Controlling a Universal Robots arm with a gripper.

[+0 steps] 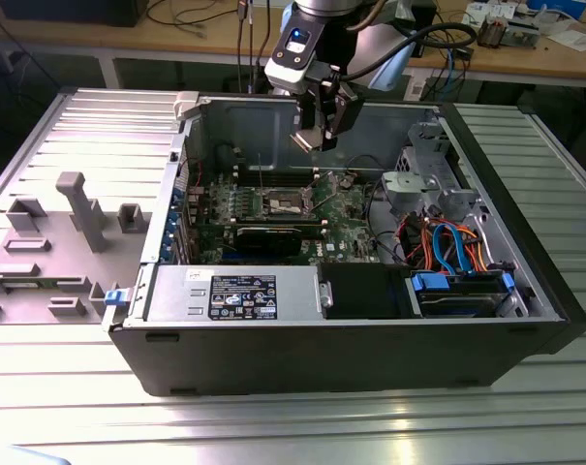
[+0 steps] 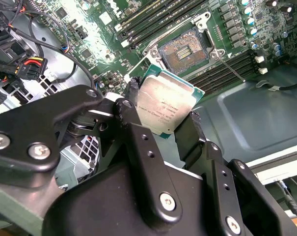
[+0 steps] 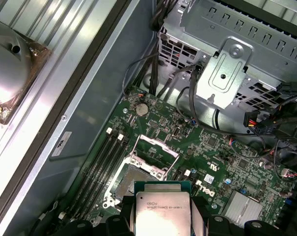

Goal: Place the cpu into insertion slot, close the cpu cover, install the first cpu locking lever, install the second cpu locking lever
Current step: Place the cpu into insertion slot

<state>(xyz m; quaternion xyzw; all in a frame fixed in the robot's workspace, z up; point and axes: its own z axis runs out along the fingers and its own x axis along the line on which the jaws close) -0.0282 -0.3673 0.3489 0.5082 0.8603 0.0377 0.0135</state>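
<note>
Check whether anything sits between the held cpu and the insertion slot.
Nothing visible does. The gripper holds the cpu above the board, clear of it. The insertion slot lies uncovered, its dark centre showing in both wrist views.

The cpu (image 2: pixel 165 104) is seen as silver-grey with a green edge. The circuit board (image 3: pixel 158 120) is coloured green. The gripper (image 2: pixel 163 109) is seen as plain black.
</note>
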